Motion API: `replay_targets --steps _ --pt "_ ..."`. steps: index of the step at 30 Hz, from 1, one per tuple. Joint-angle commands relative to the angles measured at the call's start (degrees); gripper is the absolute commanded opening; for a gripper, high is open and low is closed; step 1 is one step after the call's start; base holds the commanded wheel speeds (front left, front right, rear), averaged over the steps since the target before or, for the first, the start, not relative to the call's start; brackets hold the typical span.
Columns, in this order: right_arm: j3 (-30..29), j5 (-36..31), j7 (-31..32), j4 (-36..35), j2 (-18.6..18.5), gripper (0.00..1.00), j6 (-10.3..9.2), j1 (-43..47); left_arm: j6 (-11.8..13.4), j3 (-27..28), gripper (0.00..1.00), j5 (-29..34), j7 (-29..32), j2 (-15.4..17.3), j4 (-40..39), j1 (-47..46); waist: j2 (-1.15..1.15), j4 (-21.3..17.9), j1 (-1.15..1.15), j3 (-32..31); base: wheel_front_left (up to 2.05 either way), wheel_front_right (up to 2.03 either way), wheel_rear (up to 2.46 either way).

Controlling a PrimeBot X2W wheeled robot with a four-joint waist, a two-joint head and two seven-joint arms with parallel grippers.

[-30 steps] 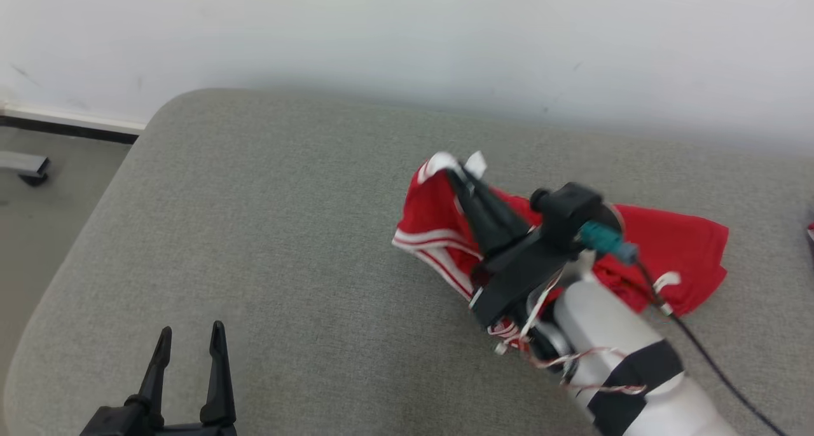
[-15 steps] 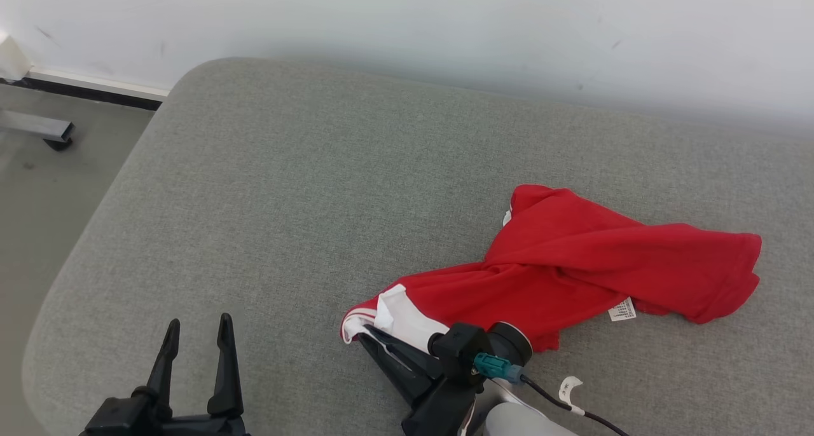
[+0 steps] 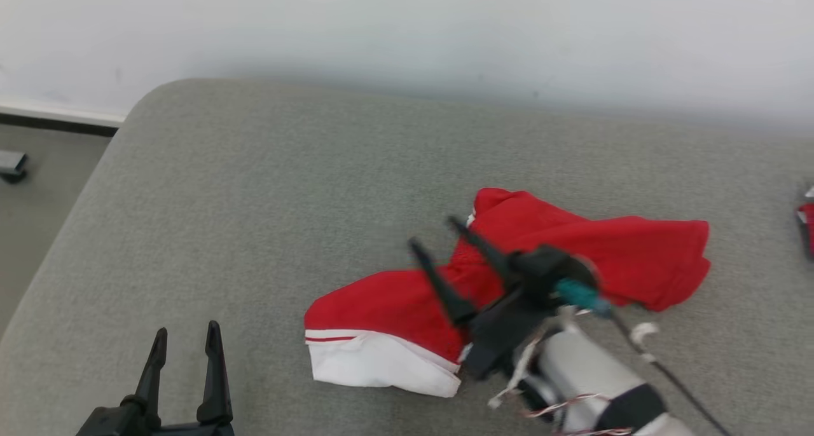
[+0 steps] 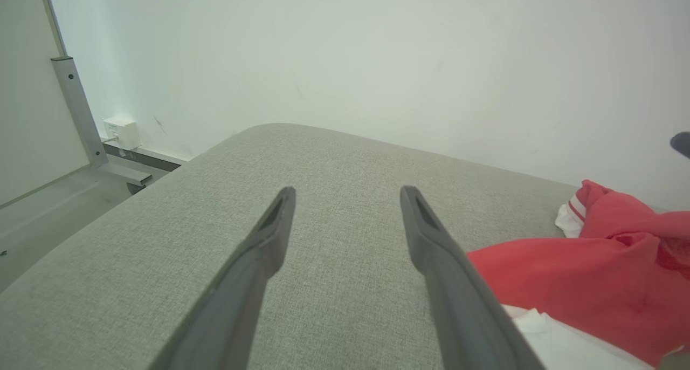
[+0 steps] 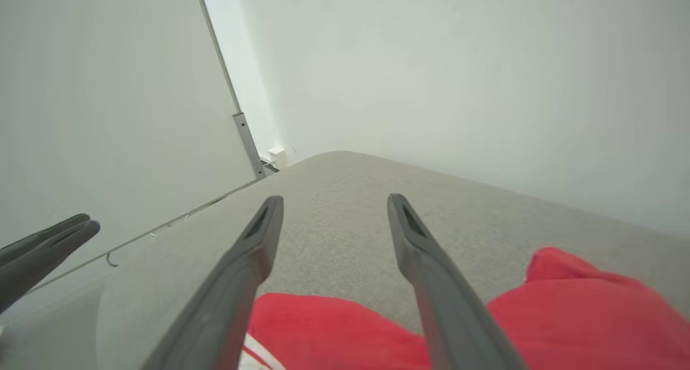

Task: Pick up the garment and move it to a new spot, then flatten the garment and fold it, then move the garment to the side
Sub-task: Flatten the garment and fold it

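Head view, garment: the red garment (image 3: 572,252) lay on the grey cushion (image 3: 254,188), right of the middle, in a twisted, bunched strip. Its white, red-striped end (image 3: 375,363) was nearest the robot.
Head view, right gripper: the right gripper (image 3: 433,231) hung over the middle of the garment with its fingers spread wide and no cloth between them.
Head view, left gripper: the left gripper (image 3: 186,328) stood at the lower left with its fingers parted and empty, well apart from the garment.
Head view, right edge: a small red and white thing (image 3: 806,229) was cut off by the frame, so I could not tell what it was.
Left wrist view, left gripper: the two fingers were wide apart over bare cushion (image 4: 323,159), holding nothing.
Left wrist view, garment: red cloth with a white edge (image 4: 566,283) lay to the right of the fingers, not touching them.
Right wrist view, right gripper: the fingers were splayed with only cushion showing between the tips. The garment (image 5: 582,316) was below and behind them, ungripped.
Right wrist view, other arm: the left gripper's fingers (image 5: 48,240) showed at the far left, away from the cloth.
Done, as judged: the garment rested free on the cushion, so the move to a new spot looked finished or nearly so.
Left, as judged: the cloth was not spread out, so flattening, folding and the move to the side were all not yet done.
Next need, as judged: both grippers would need to take hold of edges or corners to pull out the twist.
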Motion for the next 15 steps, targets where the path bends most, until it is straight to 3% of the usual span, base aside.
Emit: replay_targets --steps 1,8,15 --pt "-2.0 -1.0 -0.2 -1.0 -1.2 1.0 -0.15 1.8 0.1 0.3 1.0 0.4 -0.2 0.0 -0.3 0.4 0.0 -1.9 0.0 -1.0 0.0 0.0 0.0" --pt "-15.9 -5.9 -0.1 -8.8 -5.1 1.0 -0.15 9.9 -0.1 1.3 1.0 1.4 -0.2 0.0 -1.0 1.4 0.0 -5.6 0.0 -1.9 0.0 0.0 0.0" --pt "-25.9 -9.0 -0.1 -15.1 -6.1 1.0 -0.15 19.1 -0.3 1.9 1.0 2.6 -0.2 0.0 -1.4 1.7 0.0 -8.8 0.0 -2.1 0.0 0.0 0.0"
